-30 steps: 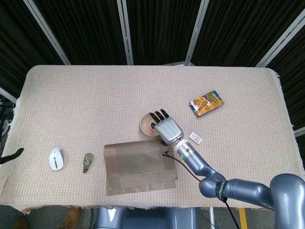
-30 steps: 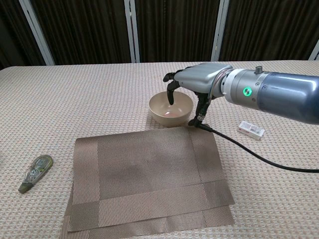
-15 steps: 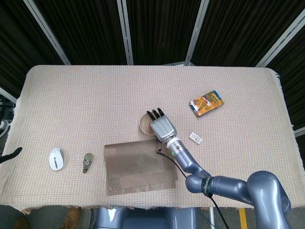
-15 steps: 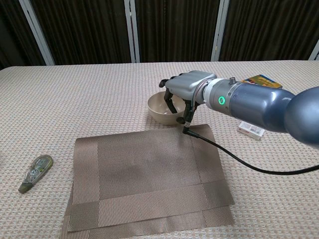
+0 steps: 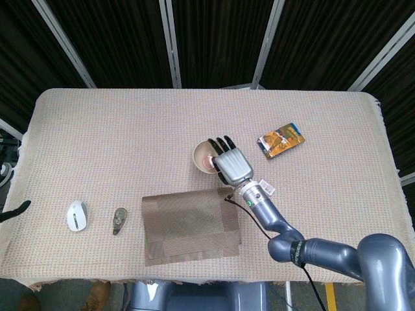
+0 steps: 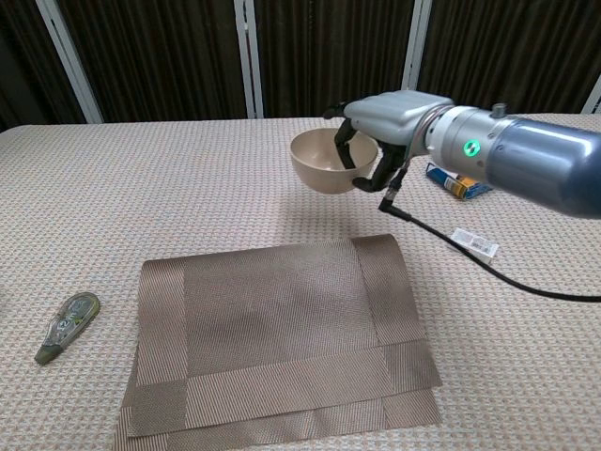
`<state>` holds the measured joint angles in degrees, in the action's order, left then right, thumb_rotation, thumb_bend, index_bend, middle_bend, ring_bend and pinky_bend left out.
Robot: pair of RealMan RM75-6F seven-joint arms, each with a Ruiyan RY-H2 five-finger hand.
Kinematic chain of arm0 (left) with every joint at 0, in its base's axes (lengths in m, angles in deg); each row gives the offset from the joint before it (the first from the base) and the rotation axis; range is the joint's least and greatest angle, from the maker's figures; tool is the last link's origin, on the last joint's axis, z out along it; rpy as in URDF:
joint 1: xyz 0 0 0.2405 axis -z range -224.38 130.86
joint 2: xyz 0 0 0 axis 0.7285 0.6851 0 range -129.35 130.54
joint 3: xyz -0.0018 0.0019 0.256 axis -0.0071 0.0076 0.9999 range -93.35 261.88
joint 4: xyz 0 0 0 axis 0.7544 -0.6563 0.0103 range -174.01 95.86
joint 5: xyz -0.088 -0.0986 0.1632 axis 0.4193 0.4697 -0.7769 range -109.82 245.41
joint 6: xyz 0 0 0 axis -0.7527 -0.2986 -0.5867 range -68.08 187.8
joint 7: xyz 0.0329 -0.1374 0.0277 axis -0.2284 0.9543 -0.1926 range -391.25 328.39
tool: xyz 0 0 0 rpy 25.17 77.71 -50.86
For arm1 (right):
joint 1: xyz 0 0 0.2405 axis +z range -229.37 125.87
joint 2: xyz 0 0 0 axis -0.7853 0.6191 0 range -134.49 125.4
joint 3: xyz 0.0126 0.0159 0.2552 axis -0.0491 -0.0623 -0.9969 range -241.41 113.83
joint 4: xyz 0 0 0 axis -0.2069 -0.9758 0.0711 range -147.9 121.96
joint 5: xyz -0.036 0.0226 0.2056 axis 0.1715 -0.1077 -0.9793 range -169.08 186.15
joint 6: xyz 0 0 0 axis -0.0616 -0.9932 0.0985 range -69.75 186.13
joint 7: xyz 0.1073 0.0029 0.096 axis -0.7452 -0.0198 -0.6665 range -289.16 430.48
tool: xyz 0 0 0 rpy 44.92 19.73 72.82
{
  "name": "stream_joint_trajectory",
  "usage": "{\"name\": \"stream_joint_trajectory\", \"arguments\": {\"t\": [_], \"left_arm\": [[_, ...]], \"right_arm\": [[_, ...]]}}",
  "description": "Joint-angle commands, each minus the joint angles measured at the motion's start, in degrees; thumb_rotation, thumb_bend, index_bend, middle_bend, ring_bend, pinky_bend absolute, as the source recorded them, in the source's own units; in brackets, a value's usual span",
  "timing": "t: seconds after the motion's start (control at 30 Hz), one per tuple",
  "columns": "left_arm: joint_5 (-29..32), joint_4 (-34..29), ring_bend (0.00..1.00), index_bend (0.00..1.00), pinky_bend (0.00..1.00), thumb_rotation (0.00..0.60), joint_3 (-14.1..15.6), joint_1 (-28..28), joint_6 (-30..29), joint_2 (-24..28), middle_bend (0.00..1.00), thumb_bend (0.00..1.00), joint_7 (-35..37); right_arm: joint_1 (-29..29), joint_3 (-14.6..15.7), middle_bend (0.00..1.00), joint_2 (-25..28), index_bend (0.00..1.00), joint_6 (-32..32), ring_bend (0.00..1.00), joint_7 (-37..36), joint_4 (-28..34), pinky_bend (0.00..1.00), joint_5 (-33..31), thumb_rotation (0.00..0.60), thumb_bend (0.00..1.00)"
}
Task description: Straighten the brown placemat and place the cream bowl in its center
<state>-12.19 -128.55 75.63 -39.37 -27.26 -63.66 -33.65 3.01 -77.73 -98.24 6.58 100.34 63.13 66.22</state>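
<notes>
My right hand (image 5: 233,166) grips the cream bowl (image 5: 205,157) by its rim, fingers hooked inside it. In the chest view the bowl (image 6: 324,165) hangs in the air above the tablecloth, just beyond the far edge of the brown placemat (image 6: 282,338), and my right hand (image 6: 394,117) is on its right side. The placemat (image 5: 191,220) lies flat and slightly askew near the table's front edge, with nothing on it. A dark tip of my left hand (image 5: 14,212) shows at the far left edge of the head view; its pose is unclear.
A white mouse (image 5: 76,216) and a correction tape dispenser (image 5: 119,220) lie left of the placemat. A colourful snack packet (image 5: 281,140) and a small white box (image 5: 266,187) lie to the right. A black cable trails from my right wrist over the placemat's far right corner.
My right hand has lifted the bowl off the tablecloth and carried it slightly away from me. The placemat has not moved.
</notes>
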Motion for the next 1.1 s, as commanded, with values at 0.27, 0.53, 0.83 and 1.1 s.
{"name": "stream_joint_trajectory", "arguments": {"t": [0.27, 0.53, 0.83, 1.1], "left_arm": [[-2.26, -1.78, 0.0, 0.0, 0.0, 0.6, 0.81, -0.13, -0.98, 0.2, 0.0, 0.0, -0.5], [-3.55, -2.59, 0.0, 0.0, 0.0, 0.6, 1.4, -0.04, -1.27, -0.17, 0.0, 0.0, -1.56], [-3.83, -2.87, 0.0, 0.0, 0.0, 0.6, 1.63, -0.26, -1.48, 0.11, 0.0, 0.0, -1.11], [-4.35, -3.04, 0.0, 0.0, 0.0, 0.6, 2.04, -0.38, -1.36, 0.52, 0.0, 0.0, -0.49]], "right_arm": [[-11.67, 6.63, 0.0, 14.51, 0.8, -3.77, 0.0, -9.41, 3.6, 0.0, 4.87, 0.6, 0.36], [-15.71, 10.04, 0.0, 14.43, 0.75, -4.3, 0.0, -15.89, -1.39, 0.0, 10.25, 0.6, 0.36], [-16.88, 9.91, 0.0, 12.63, 0.58, -3.48, 0.0, -18.4, -5.16, 0.0, 11.77, 0.6, 0.34], [-18.55, 10.12, 0.0, 13.26, 0.14, -4.68, 0.0, -19.92, -4.36, 0.0, 13.42, 0.6, 0.0]]}}
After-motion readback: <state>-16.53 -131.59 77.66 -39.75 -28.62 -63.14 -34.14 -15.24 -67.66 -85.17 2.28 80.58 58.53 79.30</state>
